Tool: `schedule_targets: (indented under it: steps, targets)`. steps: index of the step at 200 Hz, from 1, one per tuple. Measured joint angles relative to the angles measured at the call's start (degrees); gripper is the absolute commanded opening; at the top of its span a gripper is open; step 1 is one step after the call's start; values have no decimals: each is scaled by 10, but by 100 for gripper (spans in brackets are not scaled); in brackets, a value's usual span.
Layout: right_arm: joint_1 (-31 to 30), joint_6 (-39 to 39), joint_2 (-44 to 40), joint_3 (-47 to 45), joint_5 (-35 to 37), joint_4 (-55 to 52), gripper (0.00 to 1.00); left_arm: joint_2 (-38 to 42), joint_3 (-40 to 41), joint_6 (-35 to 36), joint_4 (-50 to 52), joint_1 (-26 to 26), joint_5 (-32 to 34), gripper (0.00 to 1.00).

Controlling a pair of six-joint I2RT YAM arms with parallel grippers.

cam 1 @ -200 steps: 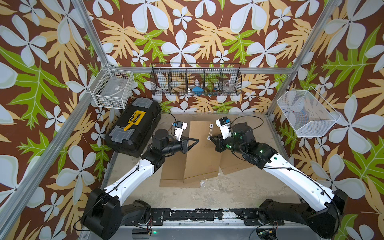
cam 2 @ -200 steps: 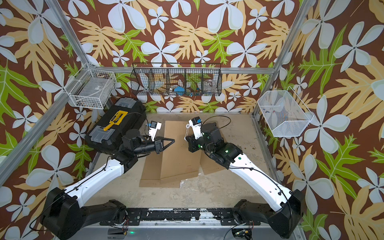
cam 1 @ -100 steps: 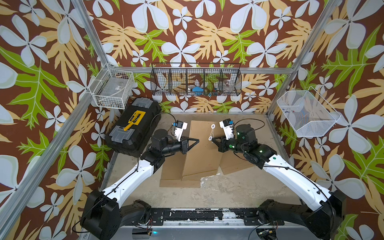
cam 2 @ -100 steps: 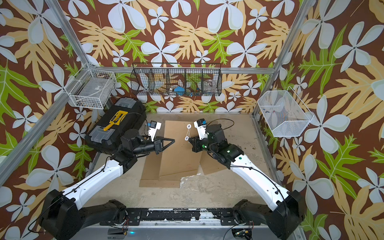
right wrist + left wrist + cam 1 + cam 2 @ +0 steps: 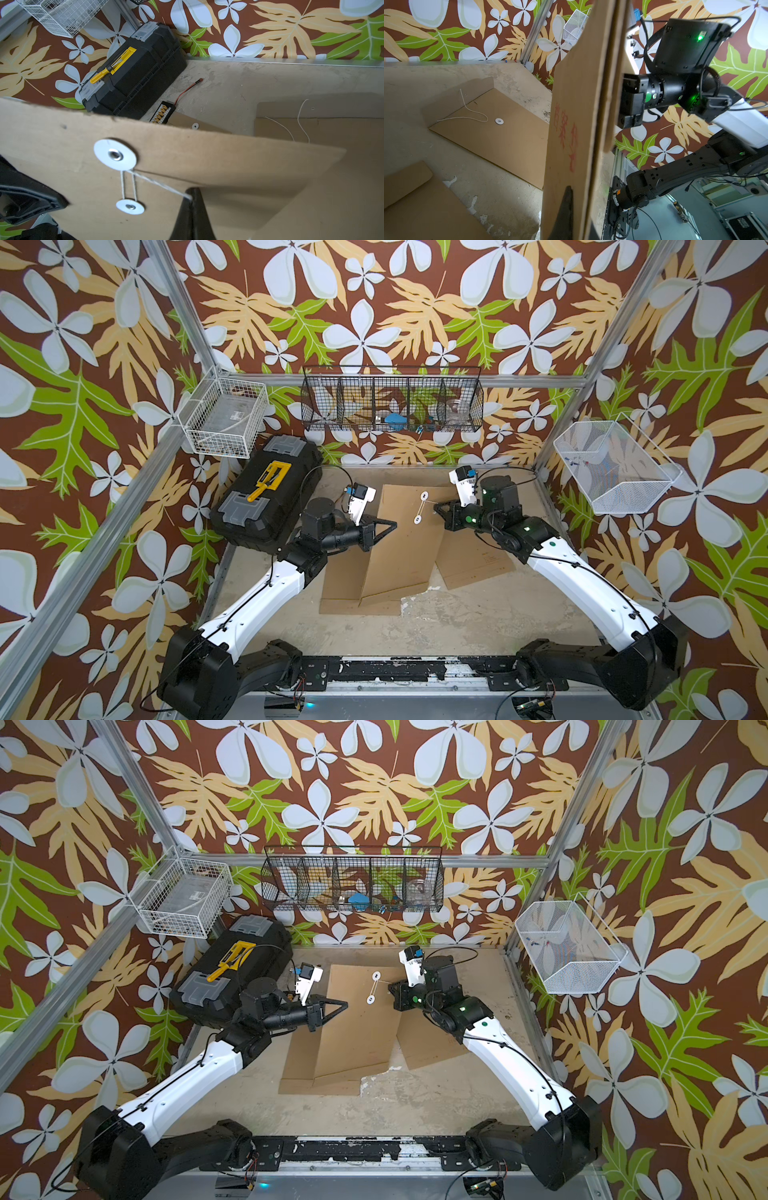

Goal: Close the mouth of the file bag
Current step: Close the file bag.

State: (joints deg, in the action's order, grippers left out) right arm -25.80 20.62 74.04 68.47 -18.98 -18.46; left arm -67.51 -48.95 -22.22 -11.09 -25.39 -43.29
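Pinching file bag (image 5: 403, 556) edge: left tool (image 5: 392, 524)

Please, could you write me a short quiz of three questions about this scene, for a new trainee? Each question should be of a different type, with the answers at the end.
1. True or false: the right gripper is shut on the string of the raised file bag.
2. What does the left gripper grip? A: a yellow handle. B: an edge of the raised file bag. C: a wire basket.
3. How many white discs does the string link on that bag?
Key: 1 true; 2 B; 3 two.
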Motion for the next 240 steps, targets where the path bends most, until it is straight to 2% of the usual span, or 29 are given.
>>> schedule_targets:
  steps: [33, 81, 117, 189, 240]
  targets:
    - [3, -16, 14, 39, 14, -29, 0, -2, -18, 45, 43, 0, 14, 0]
    - [2, -28, 43, 98, 23, -59, 0, -9, -24, 73, 58, 1, 14, 0]
    - [-2, -28, 64, 136, 14, -80, 0, -11, -24, 79, 61, 1, 14, 0]
    - [-60, -15, 90, 188, 11, -99, 0, -21, -28, 78, 63, 1, 15, 0]
    - [-72, 5, 92, 172, -27, -85, 0, -23, -28, 76, 63, 1, 16, 0]
